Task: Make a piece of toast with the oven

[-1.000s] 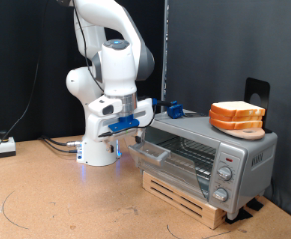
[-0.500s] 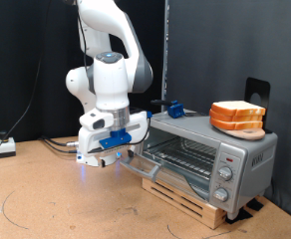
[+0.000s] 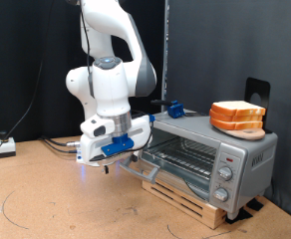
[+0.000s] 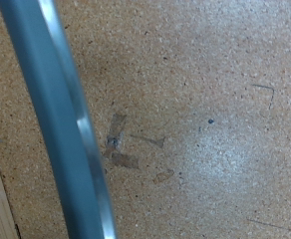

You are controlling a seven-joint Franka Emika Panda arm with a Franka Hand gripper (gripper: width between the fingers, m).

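Note:
The silver-grey oven [image 3: 247, 157] stands on a wooden pallet at the exterior view's right. Its glass door [image 3: 148, 169] hangs about half open, and the wire rack [image 3: 190, 151] shows inside. My gripper [image 3: 126, 159] is at the door's outer edge by the bar handle. In the wrist view the grey bar handle [image 4: 61, 110] crosses the picture close up, with the tabletop behind it; no fingers show there. A thick stack of bread slices [image 3: 237, 117] lies on the oven's top. No single piece of toast shows apart from it.
The wooden pallet [image 3: 190, 201] raises the oven off the brown chipboard table [image 3: 56, 204]. Round knobs [image 3: 225, 175] are on the oven's right panel. A blue object [image 3: 171, 108] and a black stand [image 3: 255, 92] sit behind the oven. Cables and a box [image 3: 3, 147] lie at the far left.
My gripper has swung down and towards the exterior view's left with the door edge. The oven door has gone from partly open to about half open.

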